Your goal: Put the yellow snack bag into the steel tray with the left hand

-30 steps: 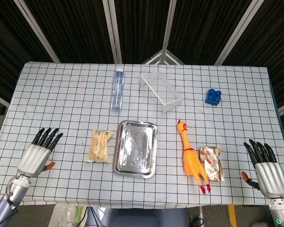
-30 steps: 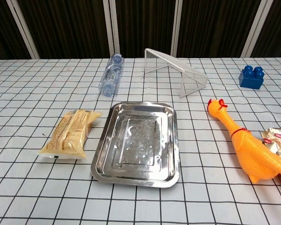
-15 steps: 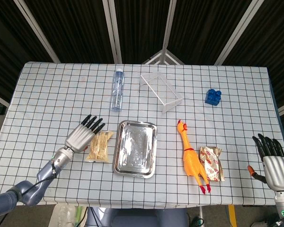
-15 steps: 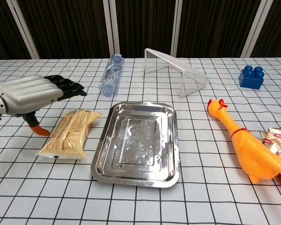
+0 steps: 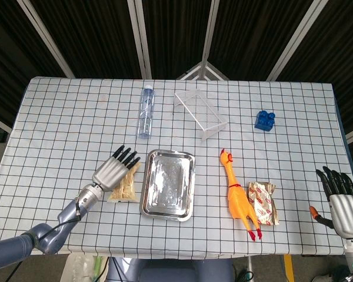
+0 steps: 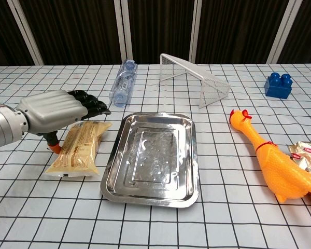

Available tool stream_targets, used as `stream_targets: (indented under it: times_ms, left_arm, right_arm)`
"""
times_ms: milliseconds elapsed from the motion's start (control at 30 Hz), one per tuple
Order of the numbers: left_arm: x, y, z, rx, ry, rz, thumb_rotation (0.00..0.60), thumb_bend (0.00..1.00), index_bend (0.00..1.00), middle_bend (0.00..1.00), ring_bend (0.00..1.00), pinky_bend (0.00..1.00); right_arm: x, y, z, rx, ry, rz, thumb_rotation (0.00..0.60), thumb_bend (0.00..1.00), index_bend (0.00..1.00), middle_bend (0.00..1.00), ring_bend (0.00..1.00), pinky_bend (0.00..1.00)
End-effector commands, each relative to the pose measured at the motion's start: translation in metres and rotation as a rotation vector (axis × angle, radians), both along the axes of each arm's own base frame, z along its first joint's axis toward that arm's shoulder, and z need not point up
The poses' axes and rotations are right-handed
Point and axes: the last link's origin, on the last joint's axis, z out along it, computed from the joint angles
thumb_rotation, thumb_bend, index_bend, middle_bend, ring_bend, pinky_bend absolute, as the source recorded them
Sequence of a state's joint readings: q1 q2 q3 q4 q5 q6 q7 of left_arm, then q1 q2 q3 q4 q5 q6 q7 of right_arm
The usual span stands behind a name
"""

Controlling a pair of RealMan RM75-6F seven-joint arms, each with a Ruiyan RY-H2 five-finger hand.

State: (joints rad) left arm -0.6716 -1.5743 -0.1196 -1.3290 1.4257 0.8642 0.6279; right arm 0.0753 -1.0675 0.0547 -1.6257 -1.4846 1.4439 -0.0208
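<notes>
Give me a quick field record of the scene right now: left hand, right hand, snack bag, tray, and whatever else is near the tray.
left hand: over the bag's far end, fingers extended, no grip visible
right hand: at the table's near right edge, holding nothing
yellow snack bag: flat on the table, left of the tray
steel tray: holds nothing
beyond tray: water bottle lying down, wire rack
right of tray: rubber chicken

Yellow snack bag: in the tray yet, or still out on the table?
Out. The yellow snack bag lies flat on the cloth left of the empty steel tray.
</notes>
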Motion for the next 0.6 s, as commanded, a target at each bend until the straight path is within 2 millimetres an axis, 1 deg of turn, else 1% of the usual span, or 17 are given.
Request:
stream_targets:
  times_ms: [33, 100, 200, 300, 400, 533, 600]
  left_arm:
    - [0.002, -0.002, -0.003, -0.010, 0.005, 0.001, 0.600, 0.00, 0.20, 0.32, 0.20, 0.08]
    - [0.003, -0.002, -0.004, -0.012, 0.004, 0.005, 0.600, 0.02, 0.26, 0.42, 0.29, 0.15]
    - [0.004, -0.003, -0.005, -0.017, -0.004, 0.009, 0.600, 0.05, 0.30, 0.51, 0.37, 0.22]
    - [0.004, -0.004, -0.005, -0.018, -0.008, 0.013, 0.600, 0.07, 0.32, 0.53, 0.39, 0.23]
    - [0.007, -0.006, -0.002, -0.010, -0.018, 0.006, 0.600, 0.07, 0.33, 0.54, 0.39, 0.24]
    - [0.011, -0.011, 0.007, 0.010, -0.043, -0.020, 0.600, 0.07, 0.33, 0.53, 0.39, 0.24]
    - [0.015, -0.015, 0.015, 0.019, -0.074, -0.029, 0.600, 0.07, 0.32, 0.52, 0.39, 0.24]
  right_arm:
    - [0.000, 0.001, 0.000, 0.001, 0.000, 0.002, 0.600, 0.33, 0.00, 0.00, 0.00, 0.00]
    - [0.001, 0.001, 0.000, 0.002, 0.002, 0.003, 0.600, 0.33, 0.00, 0.00, 0.00, 0.00]
    - [0.002, 0.002, -0.001, 0.003, 0.002, 0.007, 0.600, 0.33, 0.00, 0.00, 0.00, 0.00]
    - [0.002, 0.003, -0.001, 0.004, 0.002, 0.011, 0.600, 0.33, 0.00, 0.00, 0.00, 0.00]
    - [0.003, 0.004, -0.002, 0.006, 0.003, 0.014, 0.600, 0.33, 0.00, 0.00, 0.00, 0.00]
    - [0.004, 0.004, -0.002, 0.007, 0.004, 0.016, 0.600, 0.33, 0.00, 0.00, 0.00, 0.00]
    - [0.004, 0.004, -0.003, 0.009, 0.005, 0.016, 0.600, 0.33, 0.00, 0.00, 0.00, 0.00]
